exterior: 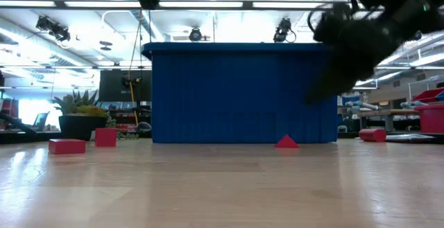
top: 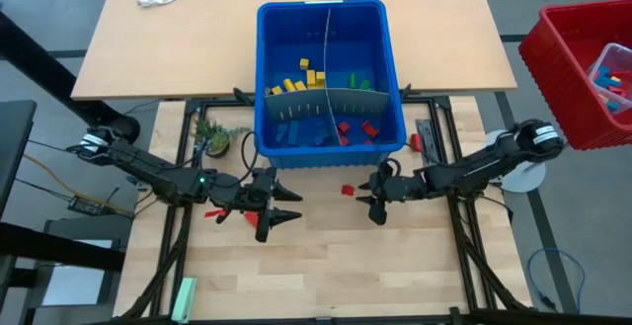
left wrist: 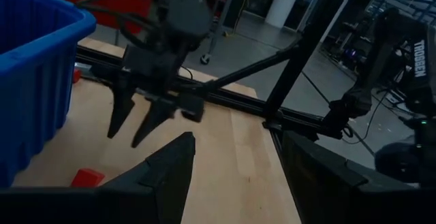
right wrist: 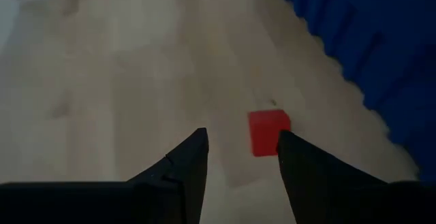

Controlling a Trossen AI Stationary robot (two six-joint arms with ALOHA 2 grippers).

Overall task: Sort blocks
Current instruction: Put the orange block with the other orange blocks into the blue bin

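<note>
A: Start with the big items. The blue bin (top: 331, 83) stands on the tabletop (top: 326, 266) just beyond both claws. Its compartments already hold yellow, green, blue and red blocks (top: 301, 83), grouped by colour, so you are well into the sort.

B: And the arms?

A: Your right claw (top: 373, 203) hovers low, its fingers parted with nothing between them. A loose red block (right wrist: 268, 132) lies on the wood just ahead of its fingertips, close to the bin wall; that looks like your target. Your left claw (top: 279, 213) waits opposite, spread wide and empty.

B: Anything left over?

A: More red blocks (exterior: 67, 145) lie near the left claw.
</note>
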